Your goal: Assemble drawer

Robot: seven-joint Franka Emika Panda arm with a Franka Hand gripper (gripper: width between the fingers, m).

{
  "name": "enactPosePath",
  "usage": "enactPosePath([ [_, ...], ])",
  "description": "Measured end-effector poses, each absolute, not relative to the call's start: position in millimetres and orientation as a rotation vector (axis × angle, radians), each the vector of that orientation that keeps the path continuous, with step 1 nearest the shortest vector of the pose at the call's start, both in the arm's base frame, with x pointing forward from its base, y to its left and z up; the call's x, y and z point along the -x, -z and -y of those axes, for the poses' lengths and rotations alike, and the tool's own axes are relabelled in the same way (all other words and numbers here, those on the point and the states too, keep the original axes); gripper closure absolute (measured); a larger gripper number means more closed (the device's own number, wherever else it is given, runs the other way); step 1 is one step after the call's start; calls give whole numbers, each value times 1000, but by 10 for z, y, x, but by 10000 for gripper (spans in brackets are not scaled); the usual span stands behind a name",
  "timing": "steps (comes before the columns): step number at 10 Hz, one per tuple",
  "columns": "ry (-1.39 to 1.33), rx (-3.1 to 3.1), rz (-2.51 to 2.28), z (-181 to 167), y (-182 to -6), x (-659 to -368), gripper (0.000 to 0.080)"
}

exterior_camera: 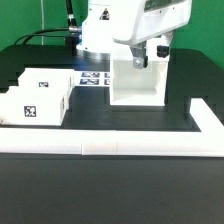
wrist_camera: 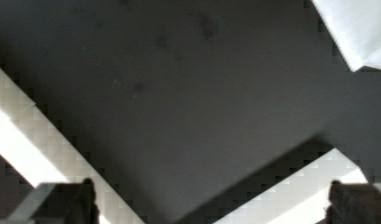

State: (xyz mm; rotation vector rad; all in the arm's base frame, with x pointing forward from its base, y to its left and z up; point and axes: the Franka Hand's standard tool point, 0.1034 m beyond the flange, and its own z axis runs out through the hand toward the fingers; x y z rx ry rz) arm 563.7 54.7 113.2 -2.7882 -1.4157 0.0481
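Note:
The drawer's tall open-front housing (exterior_camera: 135, 82) stands upright at the middle back of the black table. Two smaller white trays (exterior_camera: 38, 97) with black-and-white tags sit one behind the other at the exterior view's left. My gripper (exterior_camera: 148, 53) hangs just above the housing's top edge, apart from it. In the wrist view my gripper (wrist_camera: 206, 200) is open and empty. Its dark fingertips (wrist_camera: 62, 203) stand wide apart over bare black table, and a white part (wrist_camera: 365, 30) shows at one corner. I cannot tell which part that is.
The marker board (exterior_camera: 95, 78) lies flat between the trays and the housing. A long low white border bar (exterior_camera: 130, 147) runs along the table's front and turns up the exterior view's right side. White strips (wrist_camera: 18, 130) cross the wrist view.

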Motion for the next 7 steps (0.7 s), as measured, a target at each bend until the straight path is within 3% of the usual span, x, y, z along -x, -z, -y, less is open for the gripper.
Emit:
enactPosePath([
  [6, -22, 2818, 1367, -555, -1147, -5627, 150],
  [7, 44, 2880, 1272, -564, -1206, -5496, 150],
])
